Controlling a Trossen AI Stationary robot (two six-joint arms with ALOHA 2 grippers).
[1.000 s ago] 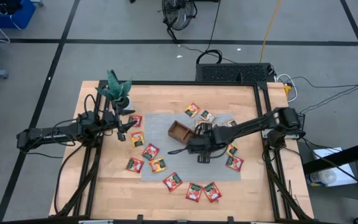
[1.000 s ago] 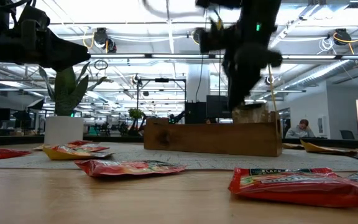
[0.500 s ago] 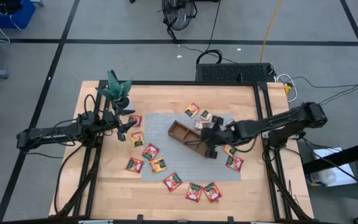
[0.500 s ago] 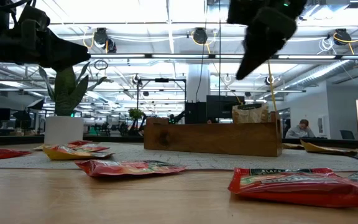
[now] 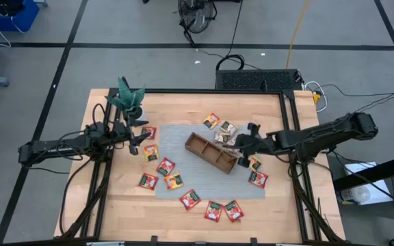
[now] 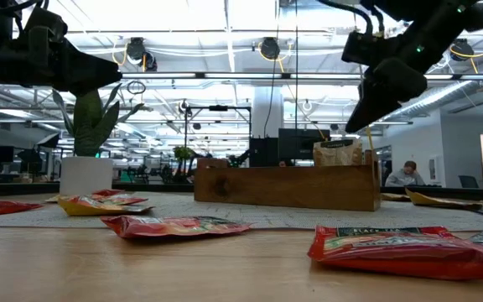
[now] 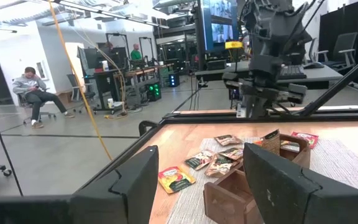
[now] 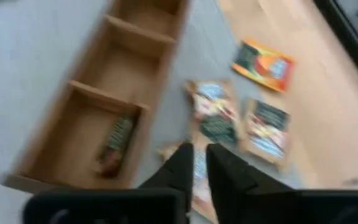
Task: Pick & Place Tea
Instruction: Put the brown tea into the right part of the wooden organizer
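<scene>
Tea sachets (image 5: 165,166) lie scattered over the grey mat (image 5: 183,181) around the wooden tray (image 5: 212,152), with a potted plant (image 5: 130,99) at the far left corner. One sachet (image 8: 115,138) stands inside the tray's end compartment. Right gripper (image 5: 243,142) hovers just beside that end, fingers barely parted, empty. Left gripper (image 5: 139,141) waits partly open, empty, near the plant.

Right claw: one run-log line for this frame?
right claw: empty, raised beside wooden tray | tea sachet: upright in end compartment | left claw: open, waiting at table's left
</scene>
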